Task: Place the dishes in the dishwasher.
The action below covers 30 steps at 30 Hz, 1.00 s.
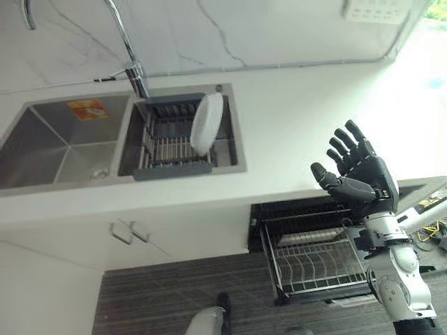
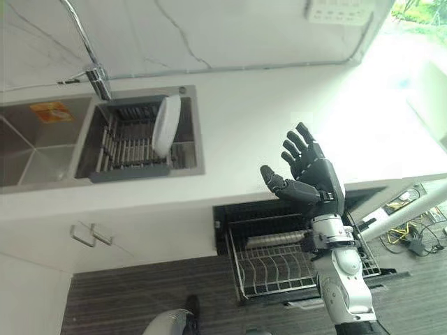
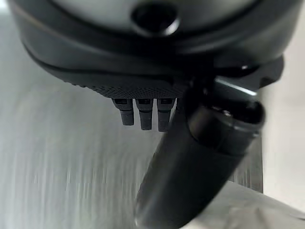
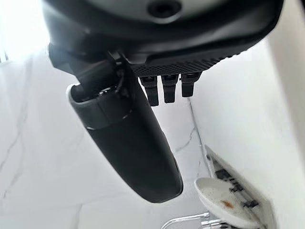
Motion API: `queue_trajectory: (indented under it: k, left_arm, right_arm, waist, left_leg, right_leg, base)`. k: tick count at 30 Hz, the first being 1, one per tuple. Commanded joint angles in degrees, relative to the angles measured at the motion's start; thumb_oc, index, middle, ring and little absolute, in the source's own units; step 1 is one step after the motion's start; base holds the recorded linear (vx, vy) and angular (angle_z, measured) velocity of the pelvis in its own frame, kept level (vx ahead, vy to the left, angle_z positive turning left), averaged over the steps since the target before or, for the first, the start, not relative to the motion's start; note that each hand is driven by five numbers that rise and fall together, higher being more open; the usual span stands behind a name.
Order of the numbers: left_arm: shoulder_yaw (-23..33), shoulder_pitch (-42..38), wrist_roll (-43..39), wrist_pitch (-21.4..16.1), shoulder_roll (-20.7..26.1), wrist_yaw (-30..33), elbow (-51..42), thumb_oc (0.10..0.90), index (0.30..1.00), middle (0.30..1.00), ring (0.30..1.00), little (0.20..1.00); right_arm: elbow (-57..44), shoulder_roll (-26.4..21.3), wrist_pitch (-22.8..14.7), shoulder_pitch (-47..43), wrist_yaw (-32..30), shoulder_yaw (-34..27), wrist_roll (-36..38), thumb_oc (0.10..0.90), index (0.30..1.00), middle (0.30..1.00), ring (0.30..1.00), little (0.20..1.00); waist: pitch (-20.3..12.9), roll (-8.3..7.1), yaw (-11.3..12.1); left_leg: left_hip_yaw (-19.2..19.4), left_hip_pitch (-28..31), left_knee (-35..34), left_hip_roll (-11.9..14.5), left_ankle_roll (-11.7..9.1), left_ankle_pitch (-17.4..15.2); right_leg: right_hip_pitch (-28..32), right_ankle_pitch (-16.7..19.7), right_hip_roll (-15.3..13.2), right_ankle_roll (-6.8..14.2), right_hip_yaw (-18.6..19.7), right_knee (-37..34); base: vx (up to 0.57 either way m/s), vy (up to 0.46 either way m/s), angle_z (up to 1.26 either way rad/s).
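Plate [image 1: 207, 123] standing on edge in the sink rack [image 1: 171, 143], right hand [image 1: 360, 171] raised empty with fingers spread above the open dishwasher [image 1: 318, 258].
Reaching across the counter [image 1: 300, 118], the hand could tip the plate off its slots. The left hand [image 3: 157, 90] is too close to judge its fingers.

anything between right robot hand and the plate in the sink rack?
Just bare white countertop between the right robot hand and the white plate, seen in the left eye view.
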Motion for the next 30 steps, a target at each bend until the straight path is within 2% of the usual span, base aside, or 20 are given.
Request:
queue_trajectory:
  k: [1, 2, 4, 7, 10, 11, 13, 16, 24, 27, 28, 29, 30]
  left_arm:
    - [-0.6, 0.9, 0.6, 0.1, -1.5, 1.2, 0.6, 0.8, 0.9, 0.9, 0.9, 0.9]
    - [-0.8, 1.0, 0.5, 0.2, -1.3, 1.4, 0.6, 0.8, 0.9, 0.9, 0.9, 0.9]
    - [-0.8, 1.5, -2.3, 0.3, -0.9, 3.3, 0.8, 0.8, 0.9, 0.9, 0.9, 0.9]
    - [-0.2, 2.1, -2.0, -0.1, -0.9, 3.7, 1.9, 0.8, 0.9, 0.9, 0.9, 0.9]
    - [0.2, 3.1, -2.6, -0.6, -1.5, 3.7, 2.5, 0.8, 0.9, 0.9, 0.9, 0.9]
    - [0.6, 3.3, -2.8, -0.6, -1.7, 3.6, 2.5, 0.8, 0.9, 0.9, 0.9, 0.9]
    - [1.2, 4.5, -2.3, -0.9, -2.4, 3.6, 2.2, 0.8, 0.9, 0.9, 0.9, 0.9]
    - [1.5, 6.0, -0.4, -0.7, -2.8, 3.7, 1.7, 0.8, 0.9, 0.9, 0.9, 0.9]
    - [1.8, 7.1, 0.2, -2.3, -3.7, 4.2, 0.9, 0.8, 0.9, 0.9, 0.9, 0.9]
    - [2.0, 7.6, 1.6, -3.3, -4.0, 4.8, 0.3, 0.8, 0.9, 0.9, 0.9, 0.9]
    - [1.9, 7.9, 1.4, -3.5, -4.2, 5.3, 0.0, 0.8, 0.9, 0.9, 0.9, 0.9]
    - [2.1, 8.3, 1.0, -3.3, -4.3, 5.6, -0.3, 0.8, 0.9, 0.9, 0.9, 0.9]
    - [2.0, 8.3, 0.8, -3.1, -4.3, 5.7, -0.2, 0.8, 0.9, 0.9, 0.9, 0.9]
  right_arm:
    - [-4.6, -2.1, -6.3, -6.6, -1.6, -3.8, 1.1, 0.8, 0.9, 0.9, 0.9, 0.9]
    - [-4.6, -1.9, -6.5, -6.7, -1.5, -4.0, 1.2, 0.8, 0.9, 0.9, 0.9, 0.9]
    - [-4.2, -0.9, -7.0, -7.9, -0.1, -3.3, 1.1, 0.8, 0.9, 0.9, 0.9, 0.9]
    - [-4.6, -0.8, -8.1, -8.2, -0.6, -3.4, 1.2, 0.8, 0.9, 0.9, 0.9, 0.9]
    - [-5.0, -0.8, -9.0, -8.9, -2.0, -3.1, 1.3, 0.8, 0.9, 0.9, 0.9, 0.9]
    - [-5.2, -0.9, -9.0, -9.3, -2.4, -2.9, 1.4, 0.8, 0.9, 0.9, 0.9, 0.9]
    - [-4.4, -0.7, -9.2, -10.5, -2.6, -1.8, 1.3, 0.8, 0.9, 0.9, 0.9, 0.9]
    - [-3.7, -0.3, -9.5, -11.6, -3.0, -0.6, 1.1, 0.8, 0.9, 0.9, 0.9, 0.9]
    - [-4.8, -0.8, -7.6, -10.9, -0.7, 0.8, 1.4, 0.8, 0.9, 0.9, 0.9, 0.9]
    - [-4.5, -1.2, -6.4, -10.7, -2.8, 1.7, -2.1, 0.8, 0.9, 0.9, 0.9, 0.9]
    - [-3.8, -1.4, -5.3, -11.2, -3.0, 2.4, -2.7, 0.8, 0.9, 0.9, 0.9, 0.9]
    - [-3.3, -1.5, -4.0, -12.0, -2.3, 3.1, -2.8, 0.8, 0.9, 0.9, 0.9, 0.9]
    - [-3.0, -1.4, -3.3, -12.5, -1.9, 3.6, -3.0, 0.8, 0.9, 0.9, 0.9, 0.9]
  waist:
    - [-5.5, 1.37, 0.1]
    - [-5.5, 1.47, 0.1]
    - [-5.4, 1.72, 1.6]
    - [-5.1, 1.25, 2.1]
    - [-5.2, 0.82, 3.1]
    - [-5.2, 0.64, 3.5]
    - [-5.1, 0.4, 5.1]
    - [-4.7, 0.63, 6.2]
    - [-4.4, 0.59, 6.1]
    - [-3.8, -0.2, 6.3]
    - [-3.2, -0.6, 6.9]
    - [-3.0, -0.6, 7.3]
    - [-3.3, -0.44, 7.4]
  left_leg:
    - [-0.7, 1.0, 1.8, 3.0, -3.6, -8.3]
    - [0.0, 1.3, 1.8, 3.0, -3.3, -8.7]
    - [3.4, 1.7, 1.8, 3.8, -3.2, -9.7]
    - [4.1, 1.7, 1.8, 3.0, -2.6, -10.7]
    - [5.1, 1.6, 1.8, 2.3, -2.4, -10.9]
    - [5.6, 1.5, 1.8, 2.1, -2.4, -10.8]
    - [6.5, 1.0, 1.8, 1.8, -2.5, -10.3]
    - [6.3, -0.1, 1.8, 2.1, -3.5, -9.0]
    - [7.3, -3.6, 1.8, 3.5, -5.5, -5.8]
    - [5.7, -1.4, 1.8, 2.4, -5.5, -5.6]
    - [3.2, -0.5, 1.8, 1.4, -5.6, -5.6]
    - [1.0, -0.2, 1.8, 1.5, -5.9, -5.8]
    - [0.4, -0.7, 1.8, 2.3, -6.2, -5.6]
  right_leg:
    - [-4.3, 2.2, 5.1, 2.0, -3.4, -4.4]
    - [-4.8, 2.9, 5.0, 2.2, -4.7, -4.4]
    - [-5.1, 4.5, 4.2, 2.8, -10.9, -4.4]
    - [-4.9, 4.3, 7.0, 2.4, -12.5, -4.4]
    - [-4.3, 4.7, 8.6, 2.1, -14.4, -4.4]
    - [-3.9, 4.4, 8.9, 2.0, -14.9, -4.4]
    - [-3.9, 3.0, 7.5, 1.7, -16.2, -4.4]
    - [-4.4, -1.4, 8.0, 0.0, -14.9, -4.4]
    - [-4.9, -3.3, 9.1, -0.9, -12.3, -4.4]
    - [-5.2, -2.7, 8.3, -1.4, -11.2, -4.4]
    - [-5.1, -2.3, 8.1, -1.6, -9.9, -4.4]
    - [-5.3, -2.1, 8.2, -1.6, -8.9, -4.4]
    - [-5.7, -2.0, 8.3, -1.6, -8.8, -4.4]
  base:
    - [0.05, 0.226, -0.16]
    - [0.01, 0.2, -0.22]
    - [-0.07, 0.179, -0.34]
    - [-0.09, 0.083, -0.82]
    - [-0.1, 0.009, -0.38]
    - [-0.13, -0.04, -0.45]
    - [-0.15, -0.099, -0.53]
    - [-0.17, -0.177, -0.62]
    - [-0.11, -0.094, -0.31]
    - [-0.06, -0.003, 0.08]
    - [-0.03, 0.066, -0.01]
    - [-0.04, 0.1, -0.02]
    - [0.0, 0.229, -0.07]
